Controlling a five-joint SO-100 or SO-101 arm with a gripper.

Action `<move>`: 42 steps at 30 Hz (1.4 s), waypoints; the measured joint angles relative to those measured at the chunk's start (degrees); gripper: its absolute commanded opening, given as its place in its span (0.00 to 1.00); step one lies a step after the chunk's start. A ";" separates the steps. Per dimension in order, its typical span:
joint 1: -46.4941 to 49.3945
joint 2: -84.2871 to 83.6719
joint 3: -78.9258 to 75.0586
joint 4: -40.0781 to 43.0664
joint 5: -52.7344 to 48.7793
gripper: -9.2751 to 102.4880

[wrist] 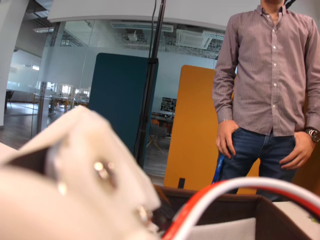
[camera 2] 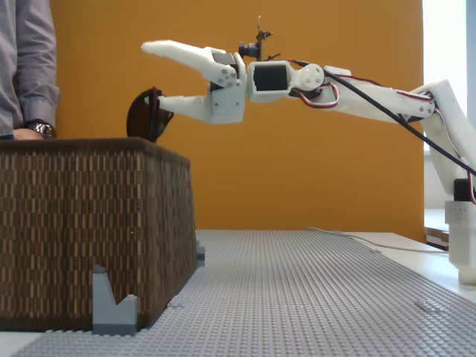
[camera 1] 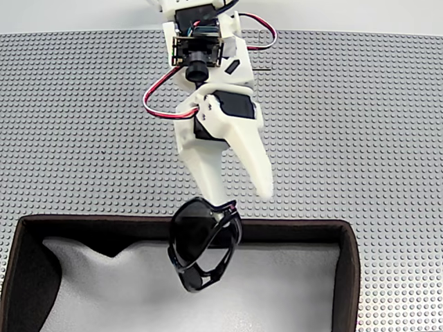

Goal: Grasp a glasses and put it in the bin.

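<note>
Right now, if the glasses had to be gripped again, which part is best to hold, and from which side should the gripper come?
Probably the thin frame beside the lens, coming from above: the glasses hang over the bin with the frame edge toward the gripper, whose jaws stand open. The curved glossy lens would likely slip.

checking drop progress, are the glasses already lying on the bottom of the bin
No, in a fixed view the glasses hang from the open gripper at the bin's rim.

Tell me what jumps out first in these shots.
The white pincer stands open over the near edge of the brown bin, with the black sunglasses dangling off its lower finger above the bin's white lining. In the wrist view, a person stands behind the bin.
</note>
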 measured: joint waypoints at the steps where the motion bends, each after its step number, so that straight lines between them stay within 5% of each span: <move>1: 0.00 0.62 -0.44 0.62 0.18 0.38; 23: 0.62 19.51 6.68 14.94 2.81 0.38; 28: 0.79 18.63 0.00 32.96 7.47 0.37; 35: 0.53 18.98 -0.97 46.14 10.11 0.38; 42: 0.53 24.08 7.03 77.43 22.76 0.43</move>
